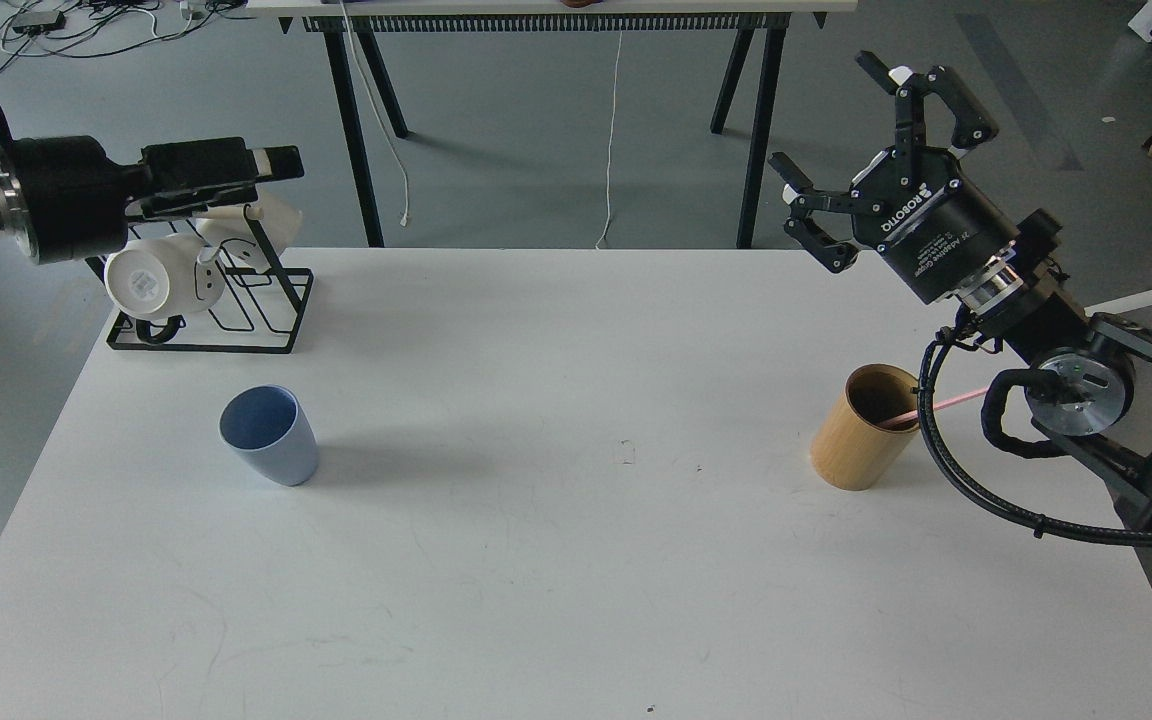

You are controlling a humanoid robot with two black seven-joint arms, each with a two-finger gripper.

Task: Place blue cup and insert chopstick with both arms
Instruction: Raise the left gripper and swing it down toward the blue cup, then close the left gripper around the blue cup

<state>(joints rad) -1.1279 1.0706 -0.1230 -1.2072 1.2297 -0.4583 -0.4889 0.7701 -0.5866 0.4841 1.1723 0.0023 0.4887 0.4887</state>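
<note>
The blue cup [269, 436] stands upright on the left part of the white table [576, 560]. The pink chopstick [948, 403] leans in the tan wooden holder [860, 430] at the right, its upper end passing behind my right arm's cable. My left gripper [271, 168] is held level above the mug rack, pointing right, fingers stretched out and empty, well behind and above the cup. My right gripper [851, 150] is open and empty, raised beyond the table's far edge, above and behind the holder.
A black wire mug rack [236, 315] with white mugs [151, 283] stands at the table's far left corner, right under my left gripper. A second table on black legs [356, 120] stands behind. A thick black cable [976, 500] loops next to the holder.
</note>
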